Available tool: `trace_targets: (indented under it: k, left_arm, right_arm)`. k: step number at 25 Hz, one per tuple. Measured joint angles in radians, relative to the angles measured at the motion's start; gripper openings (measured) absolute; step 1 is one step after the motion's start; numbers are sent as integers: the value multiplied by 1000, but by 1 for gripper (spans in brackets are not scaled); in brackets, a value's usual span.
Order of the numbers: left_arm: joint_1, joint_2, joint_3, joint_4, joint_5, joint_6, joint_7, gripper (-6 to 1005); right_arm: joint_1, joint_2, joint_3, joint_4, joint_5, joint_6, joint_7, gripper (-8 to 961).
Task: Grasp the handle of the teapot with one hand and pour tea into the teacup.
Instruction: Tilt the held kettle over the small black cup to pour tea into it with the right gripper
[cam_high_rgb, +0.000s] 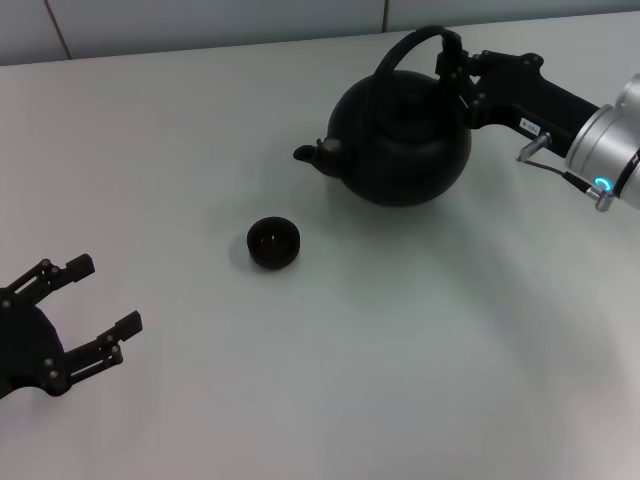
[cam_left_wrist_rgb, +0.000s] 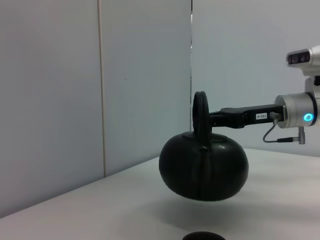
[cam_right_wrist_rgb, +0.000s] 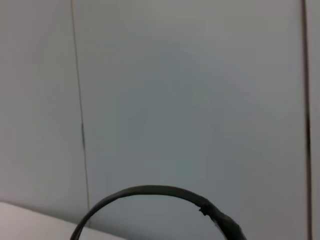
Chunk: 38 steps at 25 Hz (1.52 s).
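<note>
Teapot (cam_high_rgb: 405, 140), round, squat and matte black, hangs clear of the pale smooth table (cam_high_rgb: 330, 380), as the left wrist view shows with a gap and soft shadow beneath its belly. Its short spout (cam_high_rgb: 318, 153) points toward the robot's left. The handle (cam_high_rgb: 415, 45), a thin black arched band looping over the lid, is clamped at its right end by the right gripper (cam_high_rgb: 452, 62), whose dark fingers close around the band; a black forearm and silver wrist with a blue ring light extend away from the teapot to the right. The teacup (cam_high_rgb: 273, 243), a tiny low black bowl without a handle, sits on the table near the teapot, just in front of and left of the spout. The left gripper (cam_high_rgb: 85, 310) rests well apart from the teapot, at the near left, its black fingers spread and holding nothing.
</note>
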<state>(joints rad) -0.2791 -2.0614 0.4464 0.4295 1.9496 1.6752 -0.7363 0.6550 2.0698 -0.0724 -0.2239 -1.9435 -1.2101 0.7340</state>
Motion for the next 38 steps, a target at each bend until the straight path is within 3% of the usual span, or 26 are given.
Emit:
trace_targets:
  k: [18, 38]
  left_arm:
    - [-8, 0, 0, -12, 0, -4, 2, 846]
    - [-19, 0, 0, -12, -9, -10, 2, 846]
  right_arm:
    - [65, 4, -184, -98, 5, 6, -124, 81]
    - [103, 7, -257, -129, 7, 11, -264, 81]
